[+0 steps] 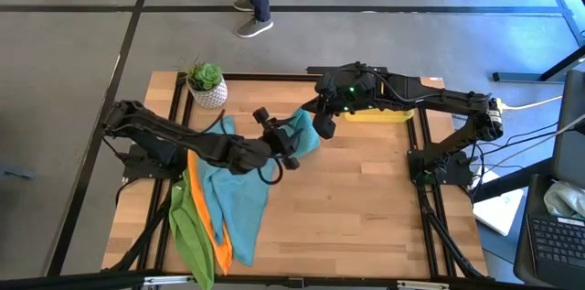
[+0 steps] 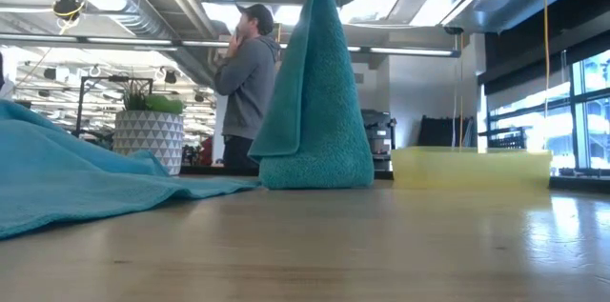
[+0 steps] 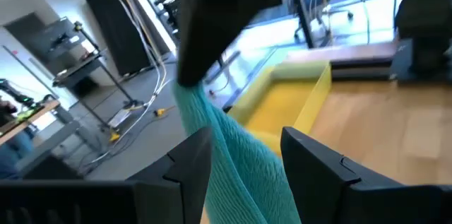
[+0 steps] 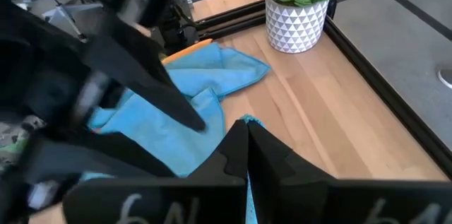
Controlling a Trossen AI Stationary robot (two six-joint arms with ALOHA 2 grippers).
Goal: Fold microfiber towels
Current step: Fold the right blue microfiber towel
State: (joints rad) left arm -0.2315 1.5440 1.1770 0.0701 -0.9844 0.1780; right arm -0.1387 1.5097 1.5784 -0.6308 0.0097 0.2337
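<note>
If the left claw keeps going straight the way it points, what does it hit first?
Probably the hanging teal towel, already between the left claw's open fingers. Behind it comes the yellow tray, though depth is unclear.

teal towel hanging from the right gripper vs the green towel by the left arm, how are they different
The teal towel is lifted, pinched at its top by the shut right gripper, and hangs in a cone with its bottom on the table. The green towel lies slack on the table, held by nothing, near the front edge.

The teal one hangs alone in mid table; the green one lies against an orange towel in the pile.

Both are soft plain cloths, unfolded.
</note>
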